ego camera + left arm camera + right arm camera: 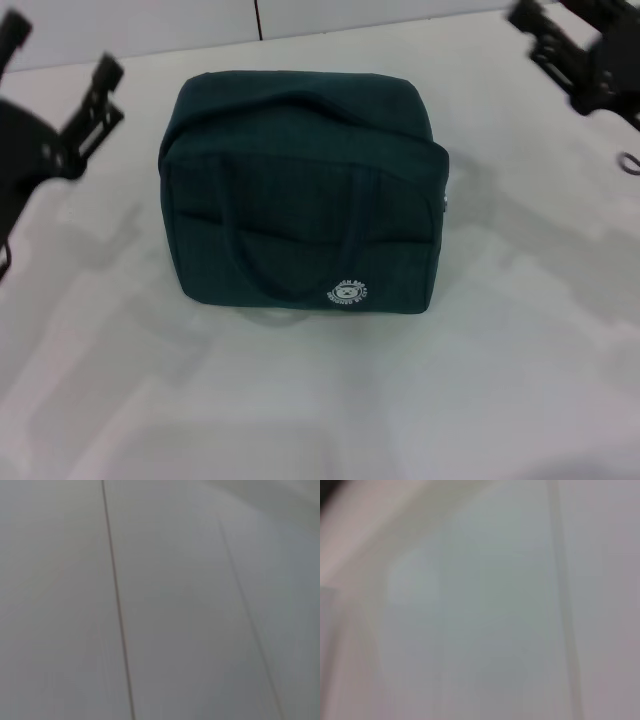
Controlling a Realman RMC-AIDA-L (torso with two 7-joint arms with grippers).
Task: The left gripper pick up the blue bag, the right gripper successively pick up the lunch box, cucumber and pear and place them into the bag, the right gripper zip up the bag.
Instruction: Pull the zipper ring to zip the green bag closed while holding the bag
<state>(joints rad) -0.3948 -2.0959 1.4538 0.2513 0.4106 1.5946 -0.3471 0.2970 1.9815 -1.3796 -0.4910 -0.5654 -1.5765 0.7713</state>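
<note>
The blue bag (pixel 300 190) stands upright in the middle of the white table (pixel 500 360), its top closed over and both handles lying flat; a round white logo is on its front. My left gripper (pixel 60 55) hovers open and empty to the bag's left, apart from it. To the bag's far right, my right gripper (pixel 565 25) is raised, also apart from the bag, and its fingers look spread with nothing between them. The lunch box, cucumber and pear are out of view. Both wrist views show only pale blurred surface.
A small dark loop (pixel 630 160), part of my right arm, hangs at the right edge of the head view. A pale wall with a dark vertical seam (pixel 257 15) runs behind the table. White tabletop surrounds the bag on all sides.
</note>
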